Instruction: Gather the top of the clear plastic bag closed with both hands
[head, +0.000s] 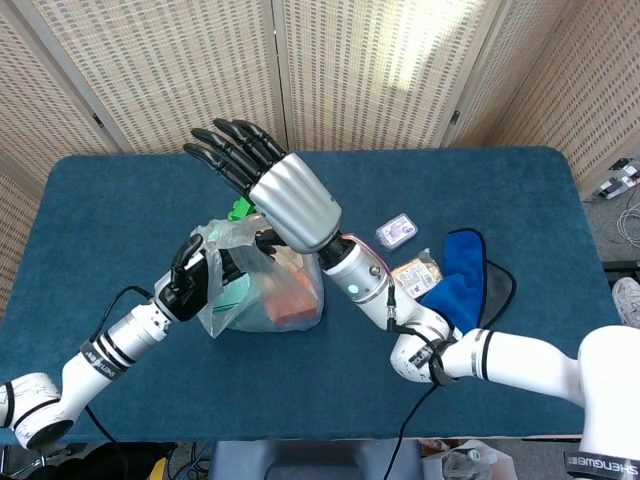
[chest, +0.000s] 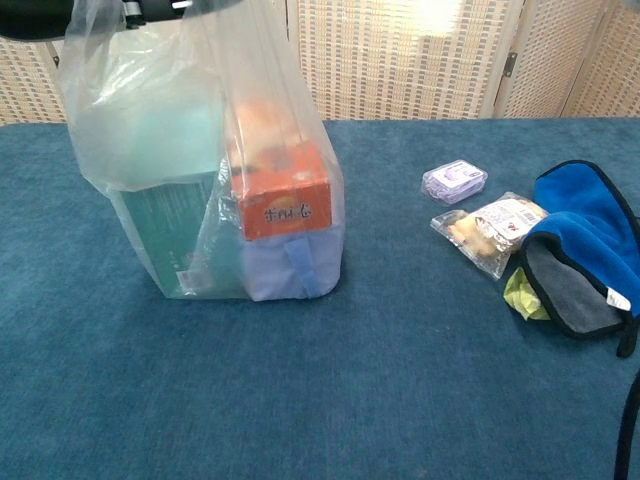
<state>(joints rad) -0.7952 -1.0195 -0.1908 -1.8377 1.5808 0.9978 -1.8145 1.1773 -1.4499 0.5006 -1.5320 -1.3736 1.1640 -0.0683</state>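
My left hand (head: 198, 278) grips clear plastic bag (head: 262, 290) at its 9 o'clock edge, fingers curled into gathered plastic near top. My right hand (head: 262, 188) hangs above bag, fingers spread, pointing toward 10 o'clock, thumb hooked in bag's rim; forearm slants down toward 5 o'clock. Bag stands upright left of centre on blue table (head: 120, 200), orange box (chest: 278, 195) and teal box (chest: 165, 235) inside.
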